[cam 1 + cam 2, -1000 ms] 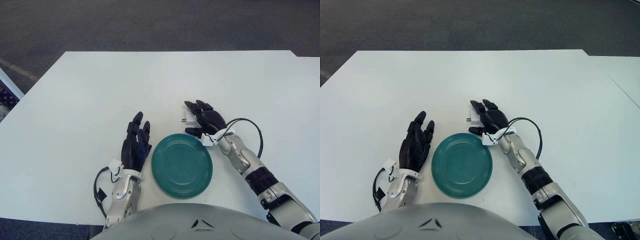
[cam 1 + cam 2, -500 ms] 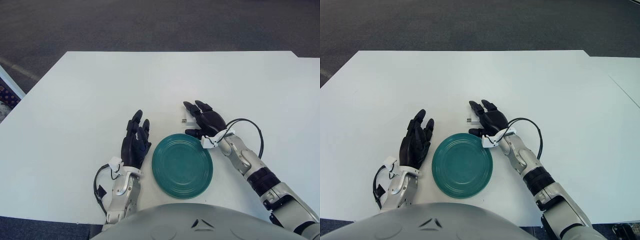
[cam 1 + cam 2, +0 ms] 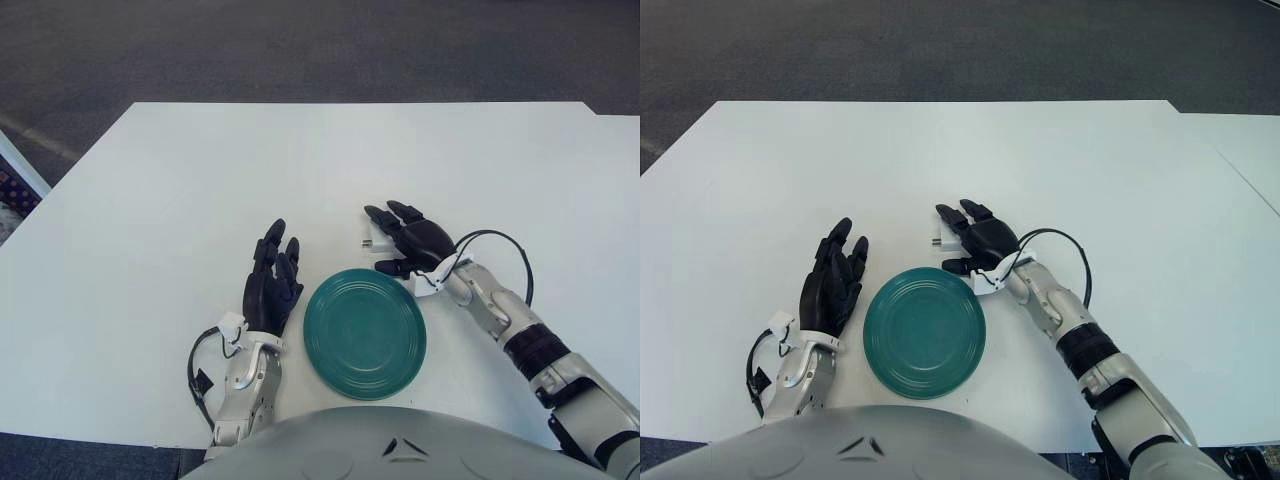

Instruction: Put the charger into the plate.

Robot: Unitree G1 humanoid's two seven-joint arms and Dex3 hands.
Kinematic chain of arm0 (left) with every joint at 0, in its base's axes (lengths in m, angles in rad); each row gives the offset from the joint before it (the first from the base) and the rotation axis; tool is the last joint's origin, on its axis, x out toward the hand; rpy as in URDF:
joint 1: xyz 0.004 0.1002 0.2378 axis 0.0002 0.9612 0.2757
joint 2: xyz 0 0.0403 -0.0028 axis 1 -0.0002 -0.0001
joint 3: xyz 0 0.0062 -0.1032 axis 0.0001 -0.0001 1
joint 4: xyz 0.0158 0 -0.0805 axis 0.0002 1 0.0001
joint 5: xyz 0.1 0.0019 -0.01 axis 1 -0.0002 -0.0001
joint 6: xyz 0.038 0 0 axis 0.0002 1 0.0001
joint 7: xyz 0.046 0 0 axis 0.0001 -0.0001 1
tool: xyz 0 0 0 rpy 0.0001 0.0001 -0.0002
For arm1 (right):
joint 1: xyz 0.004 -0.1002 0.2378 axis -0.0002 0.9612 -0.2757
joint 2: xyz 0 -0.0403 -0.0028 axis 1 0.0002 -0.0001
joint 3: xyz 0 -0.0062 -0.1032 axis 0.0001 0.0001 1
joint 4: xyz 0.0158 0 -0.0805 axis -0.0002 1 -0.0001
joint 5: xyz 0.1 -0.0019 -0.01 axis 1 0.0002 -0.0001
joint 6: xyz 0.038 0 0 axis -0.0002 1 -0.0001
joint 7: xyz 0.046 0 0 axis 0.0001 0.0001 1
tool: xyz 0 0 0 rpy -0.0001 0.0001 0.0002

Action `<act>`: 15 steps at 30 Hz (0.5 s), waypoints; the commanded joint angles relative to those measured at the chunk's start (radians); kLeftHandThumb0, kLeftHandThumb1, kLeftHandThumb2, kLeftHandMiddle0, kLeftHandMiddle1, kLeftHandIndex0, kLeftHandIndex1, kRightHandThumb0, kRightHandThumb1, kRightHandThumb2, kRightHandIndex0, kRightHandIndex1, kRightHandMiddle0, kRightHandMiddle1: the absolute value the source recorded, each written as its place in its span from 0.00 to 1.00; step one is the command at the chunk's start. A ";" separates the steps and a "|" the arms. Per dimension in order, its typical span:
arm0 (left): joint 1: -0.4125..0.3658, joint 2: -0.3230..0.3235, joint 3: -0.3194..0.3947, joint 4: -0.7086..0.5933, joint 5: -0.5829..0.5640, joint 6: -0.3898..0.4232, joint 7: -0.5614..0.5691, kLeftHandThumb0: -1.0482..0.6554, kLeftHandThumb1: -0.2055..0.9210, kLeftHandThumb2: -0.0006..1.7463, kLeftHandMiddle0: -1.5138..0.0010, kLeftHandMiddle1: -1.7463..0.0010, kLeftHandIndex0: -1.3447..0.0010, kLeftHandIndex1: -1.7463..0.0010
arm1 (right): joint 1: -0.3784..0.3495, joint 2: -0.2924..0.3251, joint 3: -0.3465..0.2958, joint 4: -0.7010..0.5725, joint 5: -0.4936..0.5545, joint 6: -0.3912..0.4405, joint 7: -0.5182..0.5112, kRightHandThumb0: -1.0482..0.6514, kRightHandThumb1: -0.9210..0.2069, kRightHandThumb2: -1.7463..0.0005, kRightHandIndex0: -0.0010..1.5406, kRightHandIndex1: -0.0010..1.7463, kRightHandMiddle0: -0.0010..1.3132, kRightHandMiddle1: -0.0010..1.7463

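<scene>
Left eye: one plate, one charger, both on a white bench over dark carpet. The small white charger sits under the right hand, whose spread fingers cover it, grip unclear.

Right eye: left hand rests open, left of the plate

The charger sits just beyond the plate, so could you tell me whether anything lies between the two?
The right hand's thumb does. The charger lies on the table under the fingers of the right robot hand, and the thumb and some bare white table separate it from the green plate. The left robot hand rests left of the plate.
</scene>
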 commanded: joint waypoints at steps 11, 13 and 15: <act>0.056 -0.062 -0.038 -0.004 -0.017 0.042 0.020 0.11 1.00 0.42 0.86 1.00 1.00 0.78 | -0.080 -0.021 -0.032 0.135 0.058 0.029 0.100 0.13 0.00 0.64 0.10 0.02 0.00 0.19; 0.058 -0.063 -0.041 -0.008 -0.020 0.044 0.025 0.11 1.00 0.42 0.86 1.00 1.00 0.79 | -0.087 -0.021 -0.037 0.136 0.064 0.039 0.114 0.13 0.00 0.64 0.10 0.02 0.00 0.20; 0.057 -0.064 -0.042 -0.010 -0.023 0.051 0.031 0.10 1.00 0.42 0.86 1.00 1.00 0.79 | -0.094 -0.019 -0.043 0.135 0.070 0.054 0.133 0.13 0.00 0.64 0.10 0.01 0.00 0.20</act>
